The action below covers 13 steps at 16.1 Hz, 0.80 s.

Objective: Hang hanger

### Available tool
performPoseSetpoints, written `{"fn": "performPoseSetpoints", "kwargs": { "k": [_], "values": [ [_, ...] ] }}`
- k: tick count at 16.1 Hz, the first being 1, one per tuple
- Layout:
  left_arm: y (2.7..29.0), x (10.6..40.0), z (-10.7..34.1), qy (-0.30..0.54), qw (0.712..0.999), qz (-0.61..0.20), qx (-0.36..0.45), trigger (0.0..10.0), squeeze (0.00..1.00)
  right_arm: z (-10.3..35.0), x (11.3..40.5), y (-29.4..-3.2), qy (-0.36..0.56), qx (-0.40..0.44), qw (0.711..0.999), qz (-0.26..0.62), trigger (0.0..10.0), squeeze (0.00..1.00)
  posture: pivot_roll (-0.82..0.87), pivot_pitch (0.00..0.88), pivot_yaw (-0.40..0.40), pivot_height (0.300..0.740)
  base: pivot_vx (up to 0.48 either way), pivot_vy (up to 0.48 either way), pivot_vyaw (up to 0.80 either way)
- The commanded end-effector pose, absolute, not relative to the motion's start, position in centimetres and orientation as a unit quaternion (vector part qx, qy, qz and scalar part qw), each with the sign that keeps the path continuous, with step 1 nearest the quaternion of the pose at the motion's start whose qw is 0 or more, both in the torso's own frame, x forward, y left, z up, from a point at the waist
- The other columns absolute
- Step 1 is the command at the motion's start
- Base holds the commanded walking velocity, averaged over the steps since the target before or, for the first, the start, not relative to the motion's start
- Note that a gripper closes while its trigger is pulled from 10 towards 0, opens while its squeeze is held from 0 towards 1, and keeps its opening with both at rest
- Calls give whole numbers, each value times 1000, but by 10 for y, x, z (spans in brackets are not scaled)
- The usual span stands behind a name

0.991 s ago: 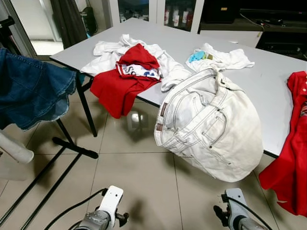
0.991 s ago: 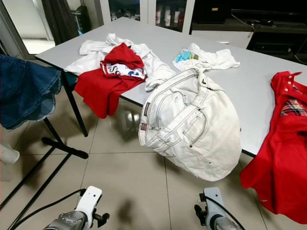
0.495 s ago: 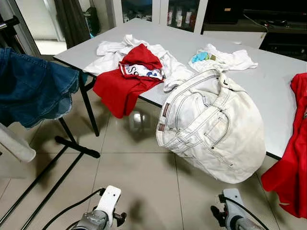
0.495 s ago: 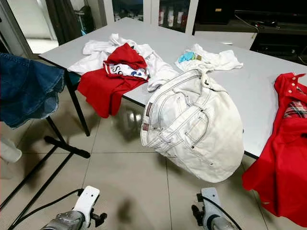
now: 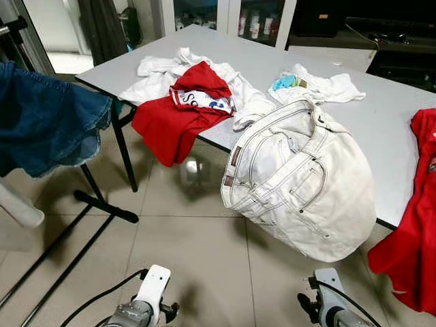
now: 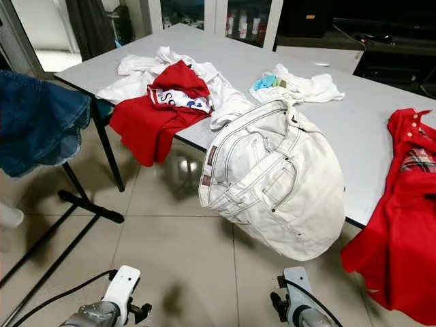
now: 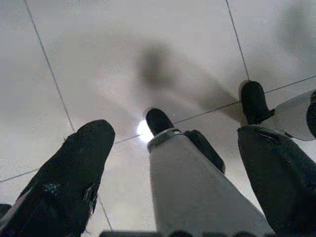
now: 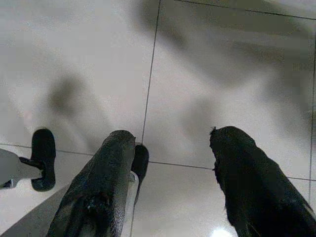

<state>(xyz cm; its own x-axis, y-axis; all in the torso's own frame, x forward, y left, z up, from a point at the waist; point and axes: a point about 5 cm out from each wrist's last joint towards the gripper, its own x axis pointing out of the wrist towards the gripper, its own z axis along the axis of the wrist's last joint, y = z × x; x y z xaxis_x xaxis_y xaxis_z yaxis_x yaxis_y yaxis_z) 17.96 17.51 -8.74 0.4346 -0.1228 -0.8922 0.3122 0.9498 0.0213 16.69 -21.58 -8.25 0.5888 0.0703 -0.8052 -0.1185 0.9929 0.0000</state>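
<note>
White jeans (image 5: 300, 177) hang off the front edge of a grey table (image 5: 381, 116), bulging toward the floor. A blue denim garment (image 5: 41, 116) hangs on a black rack at the far left. Both arms hang low in front of me: left arm (image 5: 146, 303), right arm (image 5: 327, 317). In the left wrist view, my left gripper (image 7: 173, 132) is open above the tiled floor, with my own leg and foot between its fingers. In the right wrist view, my right gripper (image 8: 174, 136) is also open over the tiles, with nothing held.
A red shirt (image 5: 174, 116) lies over white clothes (image 5: 153, 68) on the table's left corner. A small white garment (image 5: 320, 85) lies further back. Another red garment (image 5: 412, 231) hangs off the right side. The rack's black base bars (image 5: 105, 208) cross the floor at left.
The head view has shifted slightly. The clothes, the rack and both arms stay as they were.
</note>
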Motion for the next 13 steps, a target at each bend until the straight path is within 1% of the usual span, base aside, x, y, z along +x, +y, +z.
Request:
{"fn": "performPoseSetpoints", "kwargs": {
  "k": [1, 6, 13],
  "values": [
    [174, 176, -89, 518, 842, -126, 87, 10000, 0, -81, 168, -221, 455, -33, 888, 54, 10000, 0, -51, 0, -48, 740, 0, 0, 0],
    [168, 176, -90, 517, 843, -128, 79, 10000, 0, -80, 168, -226, 455, -40, 888, 55, 10000, 0, -56, 0, -60, 740, 0, 0, 0],
    [168, 178, -89, 515, 843, -131, 85, 10000, 0, -83, 164, -223, 458, -33, 887, 51, 10000, 0, -75, 0, -37, 740, 0, 0, 0]
  ]
}}
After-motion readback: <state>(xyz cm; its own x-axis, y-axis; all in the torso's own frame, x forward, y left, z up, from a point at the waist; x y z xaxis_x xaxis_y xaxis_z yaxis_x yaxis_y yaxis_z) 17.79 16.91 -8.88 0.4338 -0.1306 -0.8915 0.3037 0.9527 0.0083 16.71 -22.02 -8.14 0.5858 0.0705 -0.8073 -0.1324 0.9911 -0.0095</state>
